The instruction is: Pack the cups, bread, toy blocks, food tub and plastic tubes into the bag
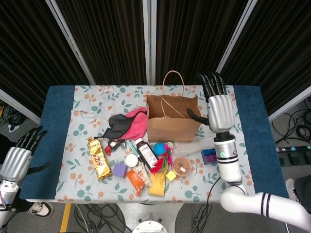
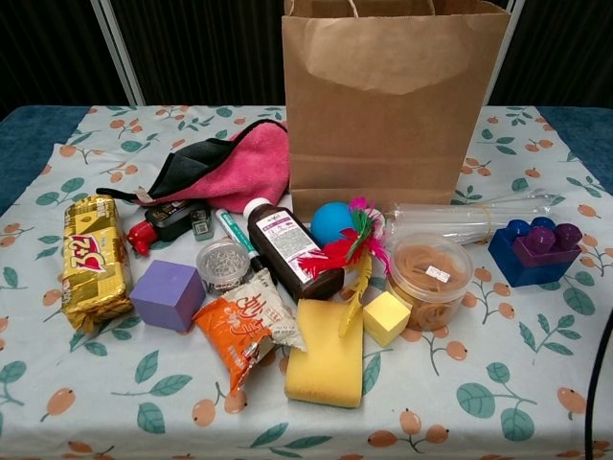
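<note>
Yellow foam cube (image 2: 386,317), purple cube (image 2: 169,294), clear tub w/ rubber bands (image 2: 429,279), blue block (image 2: 533,250) & clear plastic tubes (image 2: 469,217) lie unpacked before upright brown paper bag (image 2: 395,101); right hand (image 1: 218,108) spread beside it, left hand (image 1: 17,159) spread, both empty.

Little can be read. The gold snack pack (image 2: 93,257) at the near left carries red lettering, too blurred to make out. The brown bottle (image 2: 290,251) lying in the middle has a white label with small print that cannot be read. The orange packet (image 2: 245,325) bears unreadable print too.
</note>
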You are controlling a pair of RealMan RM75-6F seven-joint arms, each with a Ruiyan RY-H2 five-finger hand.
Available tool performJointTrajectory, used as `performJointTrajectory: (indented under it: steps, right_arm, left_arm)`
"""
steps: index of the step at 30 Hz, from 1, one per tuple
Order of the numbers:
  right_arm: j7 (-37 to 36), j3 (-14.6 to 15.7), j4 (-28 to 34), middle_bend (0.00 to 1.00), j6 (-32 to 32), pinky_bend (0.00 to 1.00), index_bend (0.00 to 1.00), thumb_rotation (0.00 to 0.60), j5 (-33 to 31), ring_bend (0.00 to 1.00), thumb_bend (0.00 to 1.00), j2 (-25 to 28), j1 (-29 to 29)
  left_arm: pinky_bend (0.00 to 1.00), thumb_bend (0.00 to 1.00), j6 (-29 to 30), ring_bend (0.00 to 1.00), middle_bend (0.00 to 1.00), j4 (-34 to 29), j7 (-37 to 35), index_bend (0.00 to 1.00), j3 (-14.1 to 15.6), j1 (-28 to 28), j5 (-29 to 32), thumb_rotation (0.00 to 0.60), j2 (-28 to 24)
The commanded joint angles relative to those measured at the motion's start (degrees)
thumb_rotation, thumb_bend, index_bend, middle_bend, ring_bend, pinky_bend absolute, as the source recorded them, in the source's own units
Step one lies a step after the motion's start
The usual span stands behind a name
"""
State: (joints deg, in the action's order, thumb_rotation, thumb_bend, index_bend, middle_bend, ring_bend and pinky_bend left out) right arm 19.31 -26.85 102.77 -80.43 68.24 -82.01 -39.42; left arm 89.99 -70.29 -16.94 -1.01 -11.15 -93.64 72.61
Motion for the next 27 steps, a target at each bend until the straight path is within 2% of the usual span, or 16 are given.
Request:
performJointTrajectory:
  steps: [1,3,7,9,12,18,27]
  right_arm:
    - [-2.55,4.10,5.63,0.17,-2.71,0.00,0.07,0.600,2.97,0.02,0.05,6.32,6.35]
    - [-3.56,8.37,7.43,0.22,-2.26,0.02,0.16,0.600,4.89,0.09,0.04,10.33,9.99]
    - [-3.95,17.15,6.54,0.32,0.82,0.12,0.29,0.600,8.40,0.17,0.02,15.64,14.78]
    - [-3.18,20.97,5.67,0.34,3.45,0.15,0.32,0.600,9.36,0.19,0.01,16.88,15.96]
    - [-0.90,24.69,3.22,0.36,6.19,0.16,0.34,0.600,10.84,0.21,0.01,16.09,16.68]
    - [2.66,27.24,-3.86,0.35,10.00,0.16,0.35,0.600,12.22,0.20,0.01,10.50,16.31]
    - [5.57,26.39,-11.46,0.33,12.45,0.12,0.35,0.600,10.61,0.17,0.01,2.67,15.67]
  left_arm:
    - [0.20,0.03,-0.03,0.08,0.16,-0.13,-0.18,0.13,-0.07,-0.03,0.10,0.600,0.06]
    - [0.20,0.03,-0.15,0.08,0.16,-0.03,-0.11,0.13,-0.11,-0.09,0.15,0.600,0.25]
    - [0.20,0.03,-0.42,0.08,0.16,0.28,-0.12,0.13,0.11,-0.15,0.01,0.600,0.74]
    - [0.20,0.03,-0.48,0.08,0.16,0.45,-0.16,0.13,0.27,-0.10,-0.06,0.600,1.00]
    - [0.20,0.03,-0.26,0.08,0.16,0.67,-0.18,0.13,0.38,0.08,-0.12,0.600,1.26]
    - [0.20,0.03,0.38,0.08,0.15,1.11,-0.50,0.13,0.86,0.86,-0.17,0.600,1.26]
    - [0.20,0.03,0.91,0.08,0.15,1.83,-1.51,0.13,0.81,1.37,0.05,0.600,1.06]
